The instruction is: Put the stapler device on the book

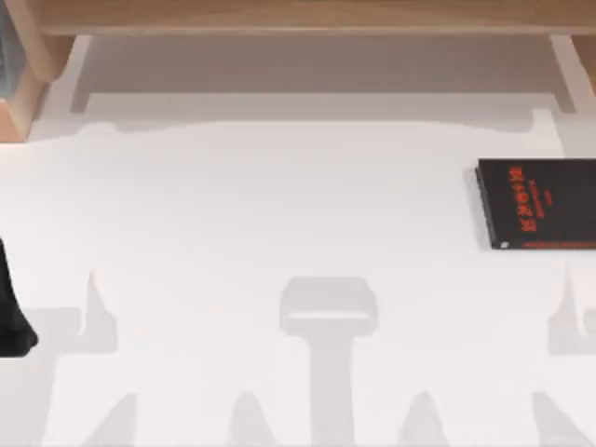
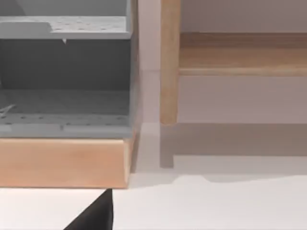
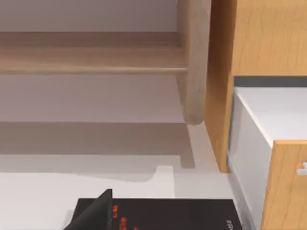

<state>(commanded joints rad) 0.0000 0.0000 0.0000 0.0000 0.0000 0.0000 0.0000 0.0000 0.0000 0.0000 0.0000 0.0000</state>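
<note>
flat black rectangular book (image 1: 537, 205) with red lettering at the white table's (image 1: 279, 214) right edge, left arm (image 1: 11, 307) at the left edge, claw states cannot be told

Red lettering on black book (image 1: 538, 205) cover at table's right edge; characters too small to read.

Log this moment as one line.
book: flat, table's right edge | left arm: parked, left edge | stapler on book: not yet

Black book (image 3: 182, 214) on white table (image 3: 38, 201) beside wooden cabinet (image 3: 259, 38)
</note>
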